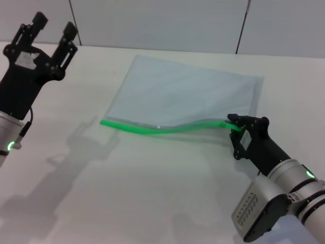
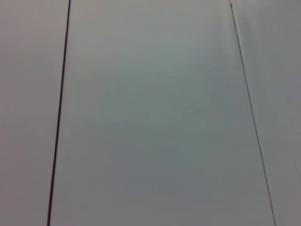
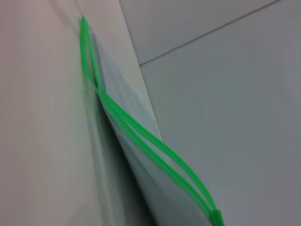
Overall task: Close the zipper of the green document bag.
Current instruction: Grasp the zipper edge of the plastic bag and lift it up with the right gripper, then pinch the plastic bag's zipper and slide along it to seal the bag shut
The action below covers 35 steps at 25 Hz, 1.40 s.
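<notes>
The green document bag (image 1: 177,94) lies flat on the white table, pale and translucent. Its bright green zipper (image 1: 162,129) runs along the near long edge. My right gripper (image 1: 236,130) is at the zipper's right end and shut on it, and that end is lifted a little off the table. In the right wrist view the zipper (image 3: 141,134) shows as two green strips standing apart, which join at a small green slider (image 3: 216,217) close to the camera. My left gripper (image 1: 53,26) is raised at the far left, open and holding nothing, well away from the bag.
The white table (image 1: 127,193) stretches bare in front of the bag and to its left. A panelled grey wall (image 1: 162,20) stands behind the table, and the left wrist view shows only wall panels (image 2: 150,113) with dark seams.
</notes>
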Available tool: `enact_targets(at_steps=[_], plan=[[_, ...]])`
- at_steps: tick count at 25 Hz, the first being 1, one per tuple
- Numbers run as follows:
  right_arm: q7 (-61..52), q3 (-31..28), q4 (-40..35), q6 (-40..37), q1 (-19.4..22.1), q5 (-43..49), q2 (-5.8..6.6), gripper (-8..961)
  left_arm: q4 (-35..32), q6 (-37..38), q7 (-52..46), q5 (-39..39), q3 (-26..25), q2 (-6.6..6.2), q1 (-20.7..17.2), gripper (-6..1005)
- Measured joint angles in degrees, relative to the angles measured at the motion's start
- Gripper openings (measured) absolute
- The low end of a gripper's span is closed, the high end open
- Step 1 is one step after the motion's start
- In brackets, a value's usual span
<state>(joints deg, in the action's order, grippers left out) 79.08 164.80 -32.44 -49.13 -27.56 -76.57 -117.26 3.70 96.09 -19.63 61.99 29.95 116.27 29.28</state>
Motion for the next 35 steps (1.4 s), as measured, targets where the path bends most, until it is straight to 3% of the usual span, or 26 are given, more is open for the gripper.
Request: enact_targets(at_steps=[9, 16, 25, 35], plan=[[-0.10, 0.00, -2.60, -1.96, -1.07, 0.69, 0.19, 56, -0.94, -7.40, 0.85, 6.08, 1.42, -0.06, 2.26, 679], [-0.20, 0.00, -3.66, -1.50, -2.51, 0.72, 0.26, 47, -1.94, -13.25, 4.92, 8.20, 8.04, -0.09, 4.39, 679], [0.00, 0.00, -4.05, -0.19, -4.18, 1.03, 0.19, 47, -1.44, -18.58, 17.43, 8.24, 18.69, 0.50, 7.08, 678], [-0.14, 0.00, -4.02, 0.32, -4.38, 3.52, 0.04, 48, -0.89, -19.64, 34.27, 8.24, 20.86, 0.78, 8.15, 680]])
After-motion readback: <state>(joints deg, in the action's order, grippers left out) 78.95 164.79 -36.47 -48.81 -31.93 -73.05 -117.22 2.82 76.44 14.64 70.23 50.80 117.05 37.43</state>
